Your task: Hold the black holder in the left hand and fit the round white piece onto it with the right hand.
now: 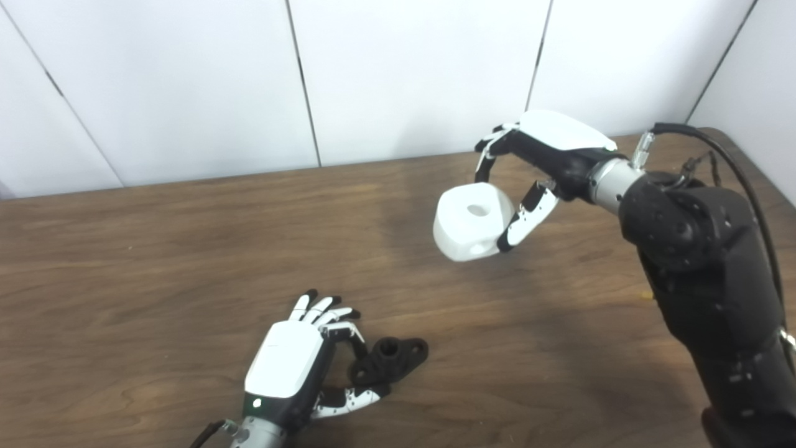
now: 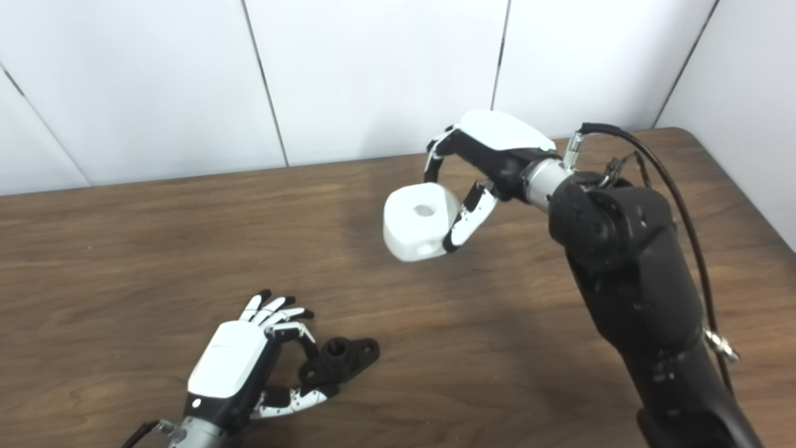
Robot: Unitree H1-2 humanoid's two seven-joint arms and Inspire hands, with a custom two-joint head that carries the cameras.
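The black holder (image 1: pixel 393 358) lies on the wooden table (image 1: pixel 155 261) near the front, a short post standing up from its flat base. My left hand (image 1: pixel 298 361) is beside it on the left, with a finger and the thumb closed on its near end. My right hand (image 1: pixel 535 168) is raised above the table at the back right and is shut on the round white piece (image 1: pixel 469 224), whose top has a round hole. The white piece hangs in the air well behind and to the right of the holder. Both also show in the right eye view: holder (image 2: pixel 341 359), white piece (image 2: pixel 420 223).
White wall panels (image 1: pixel 410 74) stand behind the table's far edge. A black cable (image 1: pixel 740 168) loops along my right arm. The table's right corner (image 2: pixel 703 140) is near the right forearm.
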